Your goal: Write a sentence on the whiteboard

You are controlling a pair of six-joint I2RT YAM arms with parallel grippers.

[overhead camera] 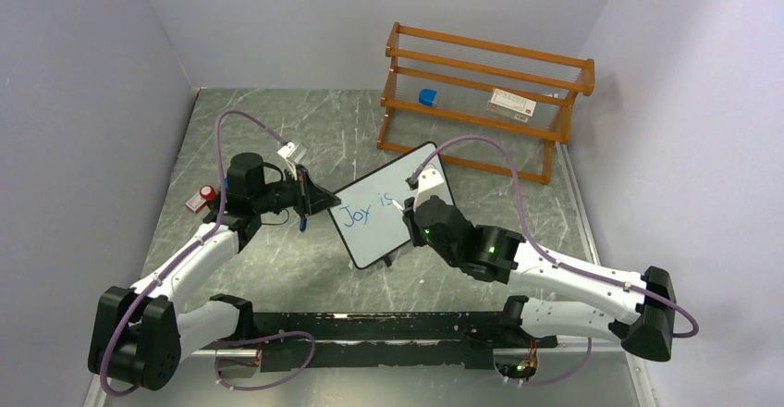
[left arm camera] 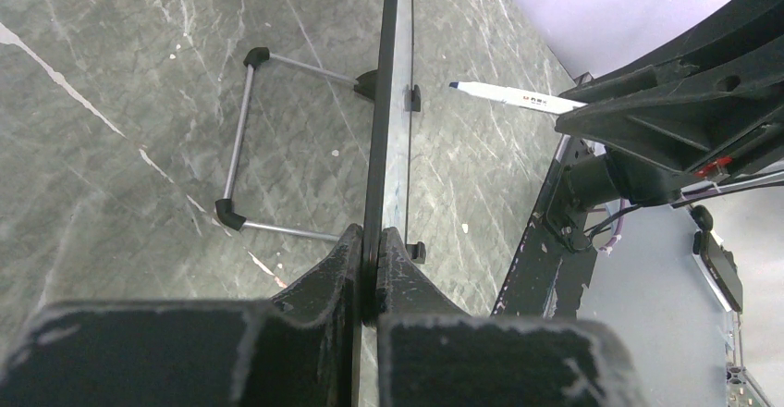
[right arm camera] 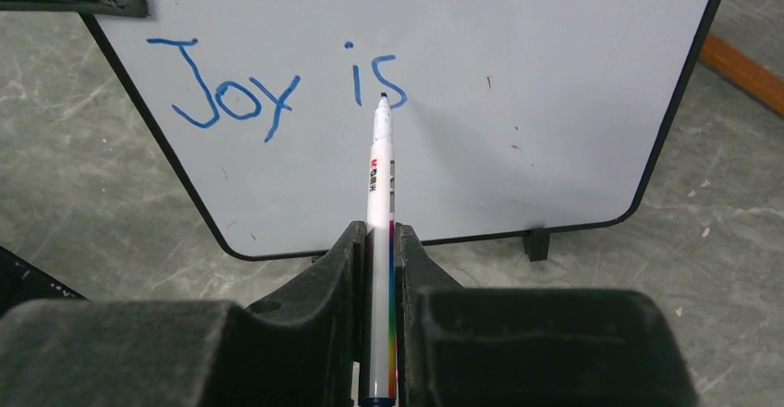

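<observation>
The whiteboard point(overhead camera: 388, 208) stands propped on the table, white with a thin black frame. Blue words "Joy is" point(right arm camera: 277, 88) are written on it; that is all of the sentence that shows. My left gripper point(left arm camera: 370, 240) is shut on the whiteboard's edge point(left arm camera: 381, 102), seen edge-on in the left wrist view. Over at the board's right side, my right gripper point(right arm camera: 381, 236) is shut on a white marker point(right arm camera: 380, 194). The marker's tip point(right arm camera: 383, 98) is a little off the board, just below the "s". In the top view the right gripper point(overhead camera: 407, 205) is at the board's right side.
An orange wooden rack point(overhead camera: 481, 92) stands at the back right, holding a blue thing point(overhead camera: 427, 97) and a white box point(overhead camera: 513, 104). A small red-and-white object point(overhead camera: 202, 197) lies left of the left arm. The board's wire stand point(left arm camera: 242, 139) rests on the grey marbled tabletop.
</observation>
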